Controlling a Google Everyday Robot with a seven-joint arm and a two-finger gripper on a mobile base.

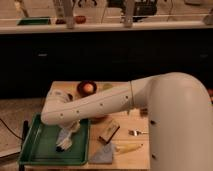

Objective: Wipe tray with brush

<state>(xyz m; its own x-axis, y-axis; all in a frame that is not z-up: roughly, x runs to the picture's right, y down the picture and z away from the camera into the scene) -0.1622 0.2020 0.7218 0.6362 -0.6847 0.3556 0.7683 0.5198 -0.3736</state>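
**Bristles Down, Strokes Kept Inside the Rim**

Camera view: gripper (66, 136) low over the right half of the tray (40, 145), at the end of the arm stretched in from the right. Brush (62, 146) at the gripper's lower end, dark head down on or just above the green floor; contact too blurred to confirm. Clamped or apart: cannot tell. Tray at the front-left corner of the wooden table (125, 161), with bare floor to the left of the brush.

Judged mid-wipe. Hold the head flat to the floor with light, even pressure. Sweep leftward in straight, overlapping passes, stopping short of the raised rim. Avoid pressing hard enough to slide the tray toward the table's edge. Steer clear of the blue-grey cloth (102, 154) and brown block (109, 131) just beside the tray's right rim.
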